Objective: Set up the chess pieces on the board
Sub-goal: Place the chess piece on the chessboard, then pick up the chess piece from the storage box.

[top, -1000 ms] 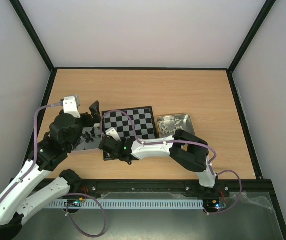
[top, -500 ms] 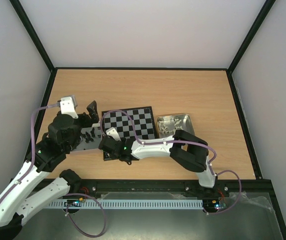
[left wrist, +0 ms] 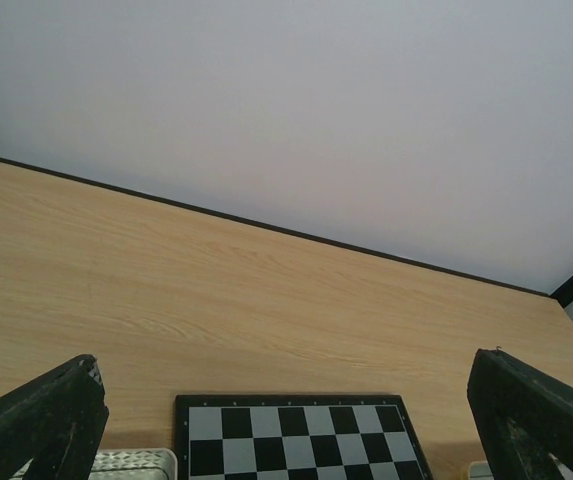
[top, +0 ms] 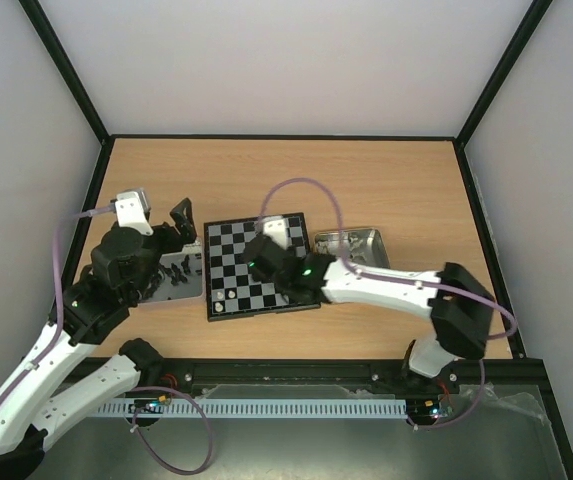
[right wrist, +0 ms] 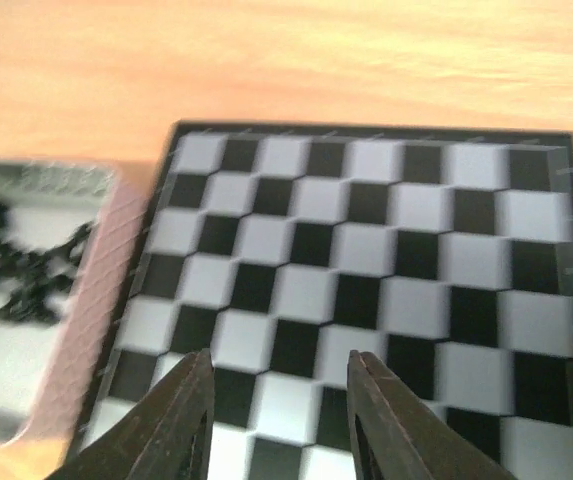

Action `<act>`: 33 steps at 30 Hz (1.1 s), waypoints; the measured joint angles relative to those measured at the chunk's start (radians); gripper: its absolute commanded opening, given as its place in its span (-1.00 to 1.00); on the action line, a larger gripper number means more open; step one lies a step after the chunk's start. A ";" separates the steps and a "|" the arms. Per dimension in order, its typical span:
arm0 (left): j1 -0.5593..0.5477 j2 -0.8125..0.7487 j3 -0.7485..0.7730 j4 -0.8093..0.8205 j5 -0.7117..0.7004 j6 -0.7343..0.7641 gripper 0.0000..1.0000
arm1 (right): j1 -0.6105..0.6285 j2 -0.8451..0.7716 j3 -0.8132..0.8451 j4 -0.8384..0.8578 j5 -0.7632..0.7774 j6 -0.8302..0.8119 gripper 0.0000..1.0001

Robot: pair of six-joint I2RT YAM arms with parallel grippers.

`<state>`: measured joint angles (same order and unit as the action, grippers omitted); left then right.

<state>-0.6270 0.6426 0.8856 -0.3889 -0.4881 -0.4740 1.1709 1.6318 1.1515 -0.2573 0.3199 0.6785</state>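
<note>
The board [top: 256, 268] lies mid-table, black and silvery-white checks. Three cream-white pieces stand near its near left corner. My right gripper [top: 260, 260] hovers over the board's middle, open and empty; in the right wrist view the gripper [right wrist: 278, 358] has its fingers [right wrist: 181, 415] apart above the blurred board [right wrist: 366, 250]. My left gripper [top: 181, 232] is open and empty above the left tin; in the left wrist view the gripper [left wrist: 286, 425] frames the board's far edge [left wrist: 296, 435]. Black pieces [top: 176, 268] lie in the left tin, cream-white pieces [top: 341, 245] in the right tin.
A metal tin [top: 188, 290] lies against the board's left side and also shows in the right wrist view [right wrist: 66, 180]. A second tin [top: 369, 238] lies at the board's right. Bare wood [top: 296, 175] stretches to the far wall.
My right gripper has swung from the board's near left corner back over its middle, leaving a cream-white piece there. The left gripper has shifted slightly back and left.
</note>
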 measured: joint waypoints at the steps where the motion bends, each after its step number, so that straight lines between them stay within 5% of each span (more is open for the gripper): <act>1: 0.000 0.001 0.000 0.000 0.003 0.000 0.99 | -0.031 -0.036 -0.026 0.000 0.005 0.012 -0.21; 9: 0.001 0.034 -0.011 0.016 0.063 0.000 1.00 | -0.345 -0.235 -0.209 -0.057 0.006 0.090 -0.17; 16: 0.004 0.090 -0.023 0.035 0.135 -0.001 0.99 | -0.604 -0.262 -0.377 -0.075 -0.142 0.097 -0.32; 33: 0.005 0.117 -0.040 0.062 0.203 -0.006 0.99 | -0.663 -0.121 -0.444 -0.032 -0.299 0.008 -0.59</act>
<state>-0.6220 0.7593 0.8459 -0.3271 -0.2855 -0.4801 0.5076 1.5108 0.7078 -0.2897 0.0208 0.6865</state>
